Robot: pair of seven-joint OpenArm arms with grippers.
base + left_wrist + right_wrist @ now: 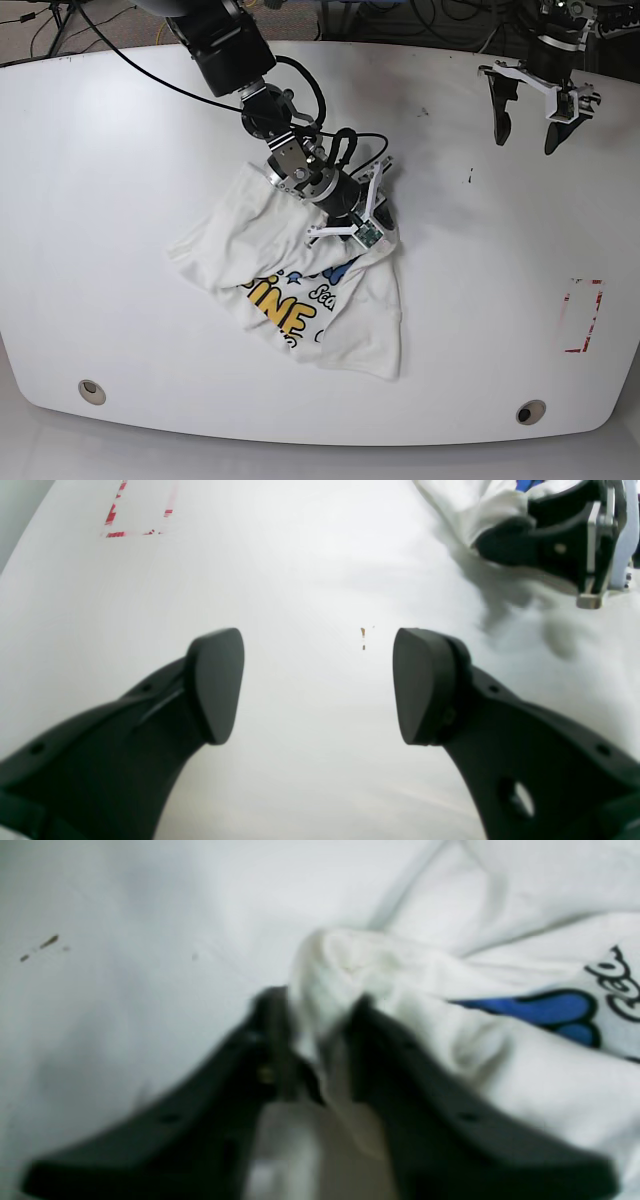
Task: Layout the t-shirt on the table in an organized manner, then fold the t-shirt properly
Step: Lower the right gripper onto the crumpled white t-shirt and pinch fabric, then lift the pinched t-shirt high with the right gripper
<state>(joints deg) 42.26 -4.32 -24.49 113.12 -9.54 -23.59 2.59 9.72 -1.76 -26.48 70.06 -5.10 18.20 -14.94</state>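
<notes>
The t-shirt (300, 285) lies crumpled mid-tabletop (120, 200), well apart from the taped rectangle (583, 316). The right hand (315, 1040) pinches a fold at the shirt's upper edge. The left hand (318, 685) hangs spread and empty over bare tabletop beyond the shirt.

Base view: overhead, looking down on the whole table (120, 120). Left wrist view: low and oblique, past its own fingers (215, 685) across bare tabletop. Right wrist view: very close to the t-shirt (500, 960). All three share that shirt.
</notes>
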